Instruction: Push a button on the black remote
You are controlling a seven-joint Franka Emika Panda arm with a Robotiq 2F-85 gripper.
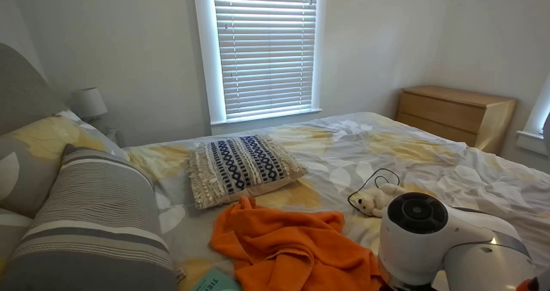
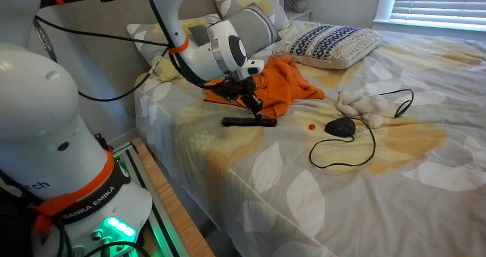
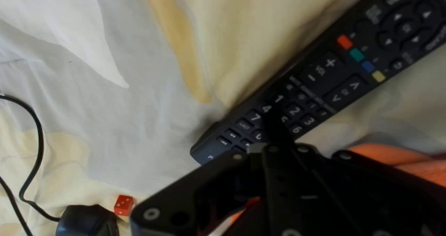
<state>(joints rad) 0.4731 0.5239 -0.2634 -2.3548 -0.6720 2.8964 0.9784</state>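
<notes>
The black remote [image 2: 241, 122] lies flat on the bed near its edge in an exterior view. In the wrist view the remote [image 3: 322, 74] runs diagonally from lower left to upper right, number keys in the middle and arrow keys at the far right. My gripper [image 2: 258, 115] points down at the remote's right part, its tip touching or just above it. In the wrist view the gripper [image 3: 277, 138] has its fingers together with nothing seen between them, and a dark tip or shadow covers keys around 5 and 8. Contact cannot be told. In an exterior view [image 1: 417, 239] the arm shows but not the remote.
An orange blanket [image 2: 284, 84] is bunched just behind the remote. A red die [image 2: 312, 126], a black mouse-like object [image 2: 340, 127] with a looped cable and a white plush toy [image 2: 362, 104] lie to the right. A patterned pillow [image 2: 330, 44] is farther back.
</notes>
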